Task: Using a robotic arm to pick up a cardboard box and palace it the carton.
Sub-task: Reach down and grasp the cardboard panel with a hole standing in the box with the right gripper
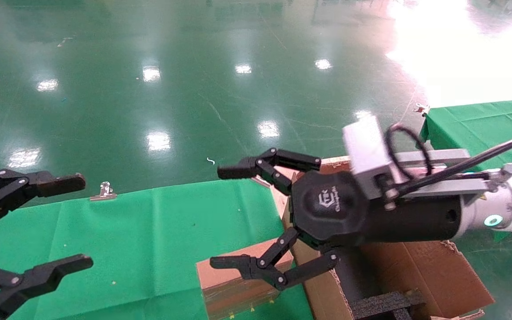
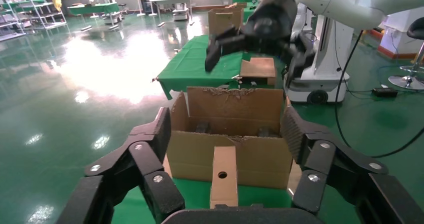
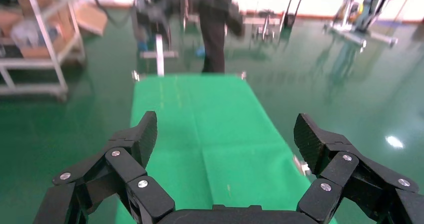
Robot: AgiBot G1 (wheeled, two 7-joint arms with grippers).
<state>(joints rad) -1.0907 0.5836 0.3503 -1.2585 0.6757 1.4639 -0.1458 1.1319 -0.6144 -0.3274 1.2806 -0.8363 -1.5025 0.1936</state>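
Note:
The slim brown cardboard box [image 1: 238, 284] stands on the green table against the outside of the large torn-edged carton [image 1: 420, 271]. Its round hole shows in the left wrist view [image 2: 223, 176], in front of the carton [image 2: 250, 156]. My right gripper [image 1: 221, 217], on the white arm, is open and empty. It hovers above the slim box and the carton's near-left edge, and also shows far off in the left wrist view [image 2: 255, 59]. My left gripper [image 1: 80, 221] is open and empty at the left edge, facing the box [image 2: 227, 129]. The right wrist view shows its own open gripper [image 3: 225, 134] over green cloth only.
Black foam blocks [image 1: 385, 302] sit inside the carton. A metal clip [image 1: 103, 192] holds the cloth at the green table's [image 1: 149, 231] far edge. A second green table [image 1: 482, 129] stands at the right. The shiny green floor lies beyond.

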